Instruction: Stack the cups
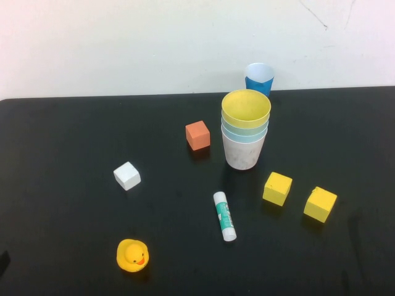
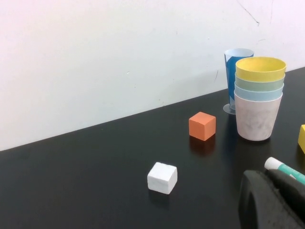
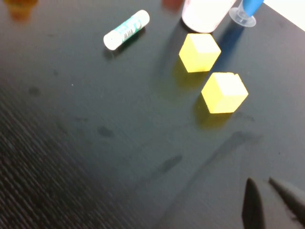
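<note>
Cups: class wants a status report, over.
Left gripper and right gripper shut, empty, near the table edge. Cups nested in one stack, yellow on top. Nothing obstructing.

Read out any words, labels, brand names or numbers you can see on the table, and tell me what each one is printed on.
Glue stick: teal label band with print, too small and blurred to read.
Stacked cups, dark-blue paper cup, cubes, rubber duck: no text visible.
So nothing readable.

Raised overview; wrist views sharing cups (image 1: 245, 131)
</note>
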`<action>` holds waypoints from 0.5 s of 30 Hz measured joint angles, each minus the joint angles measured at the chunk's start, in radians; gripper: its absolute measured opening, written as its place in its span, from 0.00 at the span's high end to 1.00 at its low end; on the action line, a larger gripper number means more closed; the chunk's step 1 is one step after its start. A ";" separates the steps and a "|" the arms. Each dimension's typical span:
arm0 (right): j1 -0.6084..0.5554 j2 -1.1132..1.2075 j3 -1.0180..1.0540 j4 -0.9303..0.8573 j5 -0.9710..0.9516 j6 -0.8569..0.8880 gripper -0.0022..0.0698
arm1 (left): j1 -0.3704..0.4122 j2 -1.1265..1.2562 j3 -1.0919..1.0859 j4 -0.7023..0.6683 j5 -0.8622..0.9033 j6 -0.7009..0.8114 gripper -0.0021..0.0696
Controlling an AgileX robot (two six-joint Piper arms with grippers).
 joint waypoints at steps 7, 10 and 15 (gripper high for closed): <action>0.000 0.000 0.000 0.003 -0.001 0.000 0.97 | 0.029 -0.015 0.072 -0.200 0.010 0.000 0.97; 0.000 0.000 0.000 0.003 -0.001 0.000 0.97 | 0.093 -0.064 0.120 -0.241 0.014 -0.048 0.97; 0.000 0.000 0.000 0.005 -0.002 0.000 0.97 | 0.253 -0.107 0.195 -0.252 0.008 -0.072 0.97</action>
